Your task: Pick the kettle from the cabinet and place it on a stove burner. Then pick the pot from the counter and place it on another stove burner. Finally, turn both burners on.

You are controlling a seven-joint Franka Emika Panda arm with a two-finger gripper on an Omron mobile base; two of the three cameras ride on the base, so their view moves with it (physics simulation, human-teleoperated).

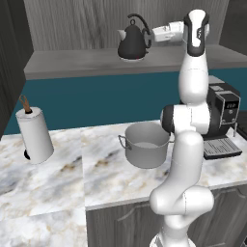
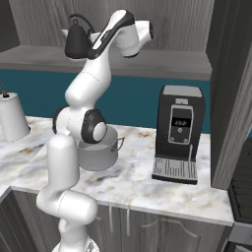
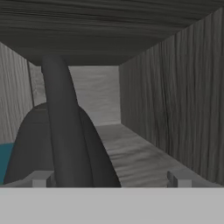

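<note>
1. Closest to the hand camera, the kettle (image 3: 57, 148) looms large, its black handle rising between the finger tips.
2. On the cabinet (image 1: 72, 19), the kettle stands upright on the shelf (image 1: 77, 65), near its middle.
3. Jaws of the gripper (image 1: 155, 34) are spread fully wide, holding nothing, level with the handle.
4. Doing this well likely means centring the handle between the jaws before closing, then lifting straight.
5. Below, the pot (image 1: 146, 144) waits mid-counter (image 1: 96, 173).
</note>
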